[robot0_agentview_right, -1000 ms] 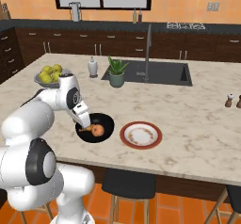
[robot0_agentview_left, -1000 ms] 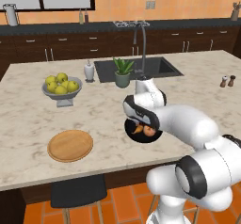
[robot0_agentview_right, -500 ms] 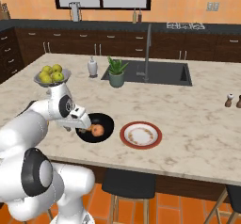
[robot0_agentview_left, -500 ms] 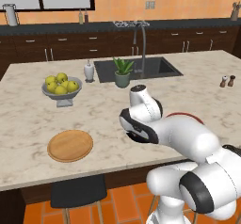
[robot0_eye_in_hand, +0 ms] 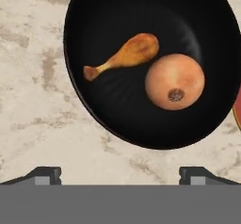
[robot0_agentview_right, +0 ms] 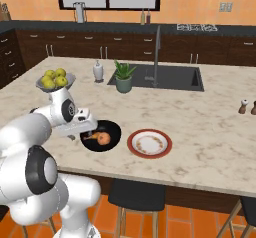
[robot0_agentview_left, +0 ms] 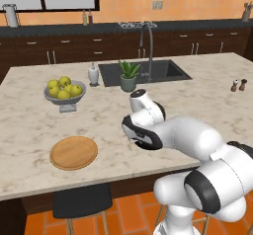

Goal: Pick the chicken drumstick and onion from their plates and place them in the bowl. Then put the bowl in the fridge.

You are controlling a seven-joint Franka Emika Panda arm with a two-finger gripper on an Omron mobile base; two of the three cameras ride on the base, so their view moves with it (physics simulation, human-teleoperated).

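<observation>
While its two dark fingertips stand far apart at the bottom of the hand view, the gripper [robot0_eye_in_hand: 120,173] is spread wide, holds nothing and touches nothing, poised over the marble worktop [robot0_eye_in_hand: 28,77] just short of the near rim of the bowl [robot0_eye_in_hand: 94,20]. Inside that glossy black bowl lie the chicken drumstick [robot0_eye_in_hand: 123,55] and the onion [robot0_eye_in_hand: 174,81], side by side and close to touching.

In the right base view the bowl [robot0_agentview_right: 111,131] sits near the front edge of the worktop [robot0_agentview_right: 210,132], with the white plate [robot0_agentview_right: 149,143] with its red-brown rim just beside it. The light-wood disc [robot0_agentview_left: 74,152] lies well apart to the other side, in the left base view. Farther back stand a grey fruit bowl of apples [robot0_agentview_left: 64,92], a potted plant [robot0_agentview_left: 128,76] and the sink [robot0_agentview_right: 165,77], before dark cabinets and an orange wall.
</observation>
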